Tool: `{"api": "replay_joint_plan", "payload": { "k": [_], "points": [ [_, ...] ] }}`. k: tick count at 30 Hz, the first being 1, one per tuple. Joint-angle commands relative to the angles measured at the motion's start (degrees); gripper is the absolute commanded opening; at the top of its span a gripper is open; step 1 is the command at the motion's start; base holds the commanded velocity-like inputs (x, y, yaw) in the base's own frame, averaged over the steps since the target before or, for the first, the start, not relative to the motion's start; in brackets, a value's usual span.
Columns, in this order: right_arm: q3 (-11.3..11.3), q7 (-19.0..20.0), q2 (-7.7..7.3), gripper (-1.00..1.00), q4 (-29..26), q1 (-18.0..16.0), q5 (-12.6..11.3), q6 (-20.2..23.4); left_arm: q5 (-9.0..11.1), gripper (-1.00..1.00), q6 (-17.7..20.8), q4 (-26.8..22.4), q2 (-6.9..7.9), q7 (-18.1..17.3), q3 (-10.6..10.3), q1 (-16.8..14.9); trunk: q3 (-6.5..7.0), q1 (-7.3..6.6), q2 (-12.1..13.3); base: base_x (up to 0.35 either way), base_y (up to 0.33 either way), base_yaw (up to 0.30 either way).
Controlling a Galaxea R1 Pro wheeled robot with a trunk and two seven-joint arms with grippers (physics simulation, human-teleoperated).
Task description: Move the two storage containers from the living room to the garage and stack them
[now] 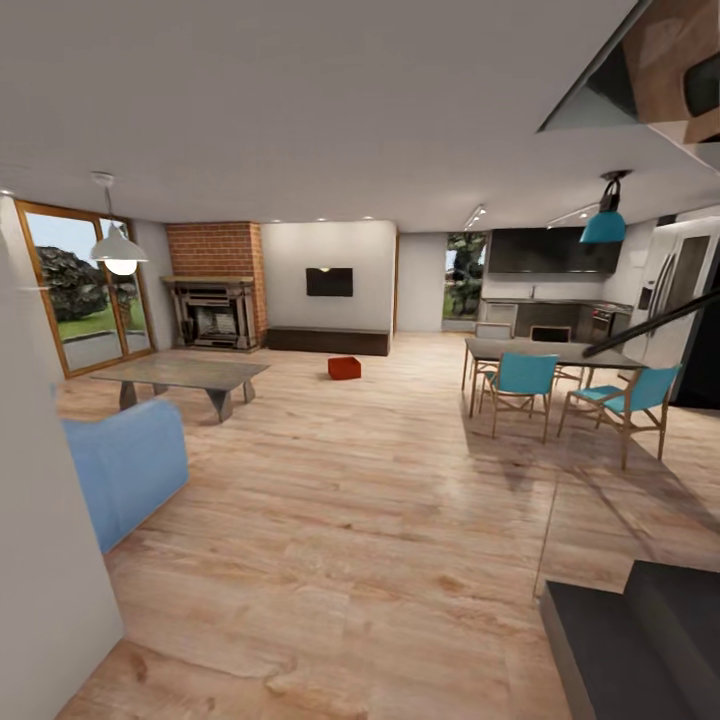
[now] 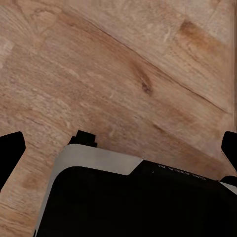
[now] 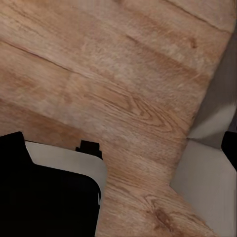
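Note:
One orange-red storage container (image 1: 344, 368) sits on the living room's light wood plank floor (image 1: 380, 500), far ahead, in front of the wall TV (image 1: 329, 281) and to the right of the brick fireplace (image 1: 215, 300). My left gripper (image 2: 118, 150) hangs open over the planks, its dark fingertips (image 2: 10, 153) far apart with nothing between them, above part of my own black and white base (image 2: 133, 197). My right gripper (image 3: 121, 148) is open too, over bare planks beside a white wall edge (image 3: 207, 163).
A blue sofa (image 1: 130, 465) stands close at the left, with a grey coffee table (image 1: 185, 375) beyond it. A dining table (image 1: 545, 352) with teal chairs (image 1: 522, 380) is at the right. A white wall (image 1: 40, 540) is near left, a dark step (image 1: 640, 640) near right.

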Motion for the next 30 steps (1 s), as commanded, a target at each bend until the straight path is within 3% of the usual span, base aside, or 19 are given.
{"api": "replay_joint_plan", "payload": {
  "k": [1,30],
  "points": [
    [0.2,-0.3,0.00,1.00,0.2,-0.1,0.4,-0.3,0.3,1.00,-0.2,0.1,0.00,0.0,-0.1,0.0,-0.08,0.04,-0.1,0.324,0.000,0.000],
    [0.4,-0.3,-0.60,1.00,0.3,-0.1,-0.2,0.3,0.3,1.00,-0.2,0.1,0.00,0.0,-0.1,0.0,-0.08,0.04,-0.1,0.324,0.000,0.000]
  ]
}}
